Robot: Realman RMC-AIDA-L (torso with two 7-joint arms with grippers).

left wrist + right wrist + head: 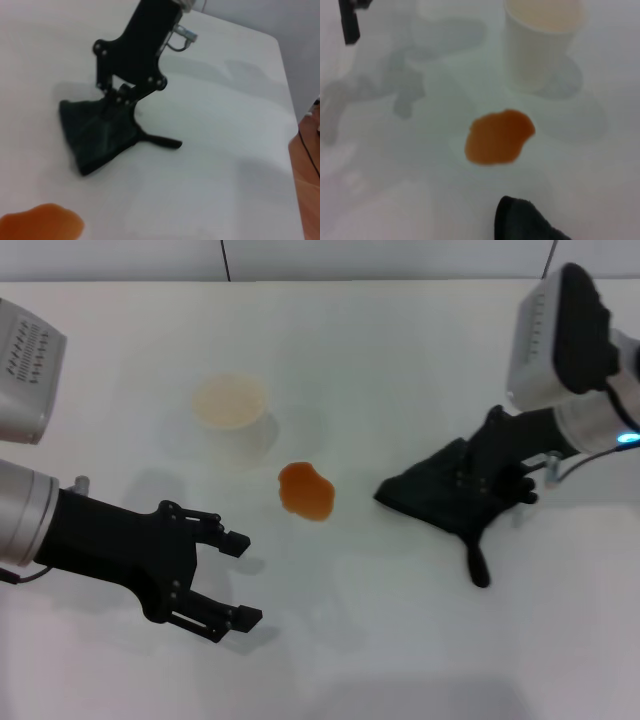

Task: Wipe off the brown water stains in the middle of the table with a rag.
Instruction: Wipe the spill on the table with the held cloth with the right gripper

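White table (400, 350): right gripper (478, 483) clamps rag (440, 495) (tail toward robot); left gripper (243, 578) open.

- head view looks steeply down on the table (400, 640) from above, taking in both arms.
- left wrist view looks low across toward the rag (97, 132).
- right wrist view sits close, facing the brown water stains (497, 137), shared by all three views.
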